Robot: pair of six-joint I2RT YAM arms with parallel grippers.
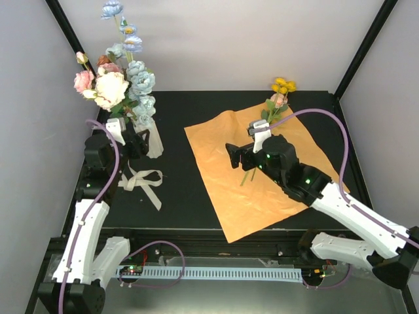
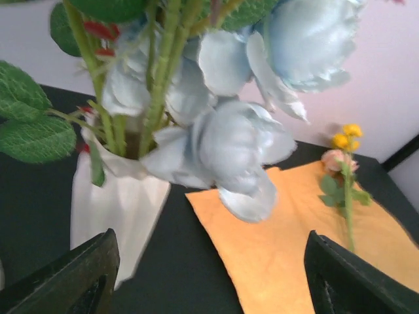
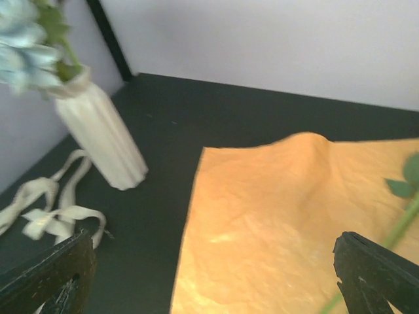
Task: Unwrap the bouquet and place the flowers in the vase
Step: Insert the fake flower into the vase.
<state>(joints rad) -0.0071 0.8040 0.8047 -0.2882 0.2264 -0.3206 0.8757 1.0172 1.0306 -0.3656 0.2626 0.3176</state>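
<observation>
Top external view, read left to right. At ten o'clock on the table, the vase (image 1: 155, 140), slim, ribbed and off-white, holds most of the flowers (image 1: 121, 82), fabric blooms on stiff green stalks. The left gripper (image 2: 216, 275) stands just beside it, jaws apart, gripping nothing. A limp cream ribbon (image 1: 144, 180) lies at eight o'clock. The orange paper (image 1: 262, 186), flat and creased, spreads at three o'clock and bears two stems, one with yellow blooms and one with a pink bloom. The right gripper (image 3: 216, 275) hovers over it, jaws wide, empty. Those stems are probably light and springy; their bare lower stalks suit a hold.
</observation>
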